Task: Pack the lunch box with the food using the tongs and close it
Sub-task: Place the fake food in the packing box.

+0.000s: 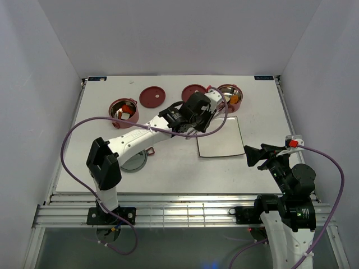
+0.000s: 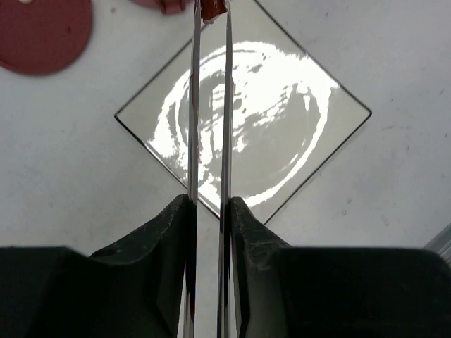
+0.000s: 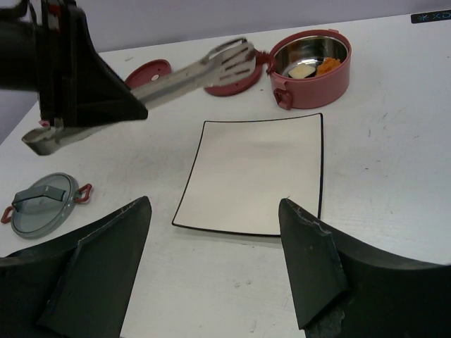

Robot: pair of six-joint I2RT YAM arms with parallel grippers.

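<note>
Item in hand: tongs (image 3: 197, 72), a long slim silver pair, clamped by your left tool (image 2: 209, 201), whose fingers (image 2: 176, 218) squeeze the two thin arms close together. Long axis: it runs from the left tool out toward the far right corner of the desk (image 1: 179, 174), with the tips raised toward the far edge. Load: a small reddish-brown piece (image 2: 213, 7) appears pinched between the tips in the left wrist view; the other views do not confirm it. Destination: right bowl (image 3: 313, 90), dusty red with a steel inside, by the far edge right of centre, holding a pale piece (image 3: 301, 70) and an orange piece (image 3: 326, 66). It lies just beyond the tips, roughly on the same axis and a little to the right. Judgement: your coming move looks like a short reach along that line, then a release over the bowl's mouth; the left arm is far nearer than the right. Right tool (image 3: 213, 203): spread wide, gripping nothing, hanging over the near right part of the desk. Other stock: left bowl (image 1: 112, 106) toward the far left corner, contents unclear; dark-red lid (image 1: 153, 96) and second lid (image 1: 192, 89) along the far edge between the bowls; grey cover (image 3: 44, 197) with red clasps, left of centre toward the near edge; white plate (image 3: 254, 176), bare, beneath the tongs. Outstanding: bowls unstacked, lids off.
</note>
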